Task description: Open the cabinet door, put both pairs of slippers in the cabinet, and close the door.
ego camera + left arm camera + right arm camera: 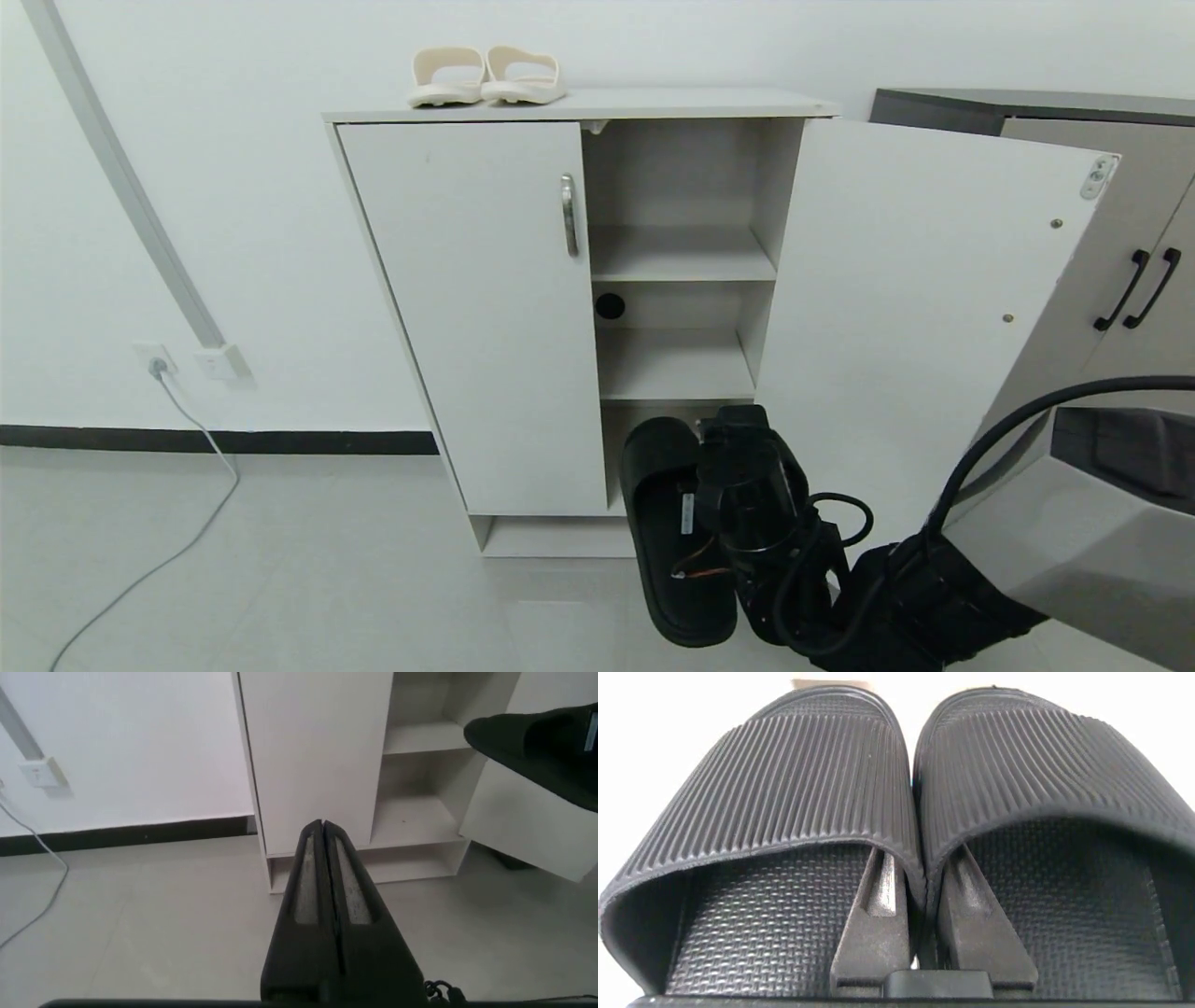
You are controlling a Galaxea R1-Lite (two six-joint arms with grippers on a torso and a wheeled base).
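A white cabinet [467, 308] stands against the wall, its left door shut and its right door [915, 308] swung wide open. A cream pair of slippers [485, 77] lies on the cabinet top. My right gripper [920, 905] is shut on the black pair of slippers [906, 793], one finger inside each strap, pinching the two inner edges together. In the head view the black slippers [667, 523] hang low in front of the cabinet's bottom compartment. My left gripper [322, 835] is shut with nothing in it, low over the floor and pointing at the cabinet.
Inside the cabinet there are two bare shelves [681, 257] and a bottom compartment. A grey cabinet [1120, 233] stands behind the open door at the right. A wall socket [154, 364] with a cable trailing over the floor is at the left.
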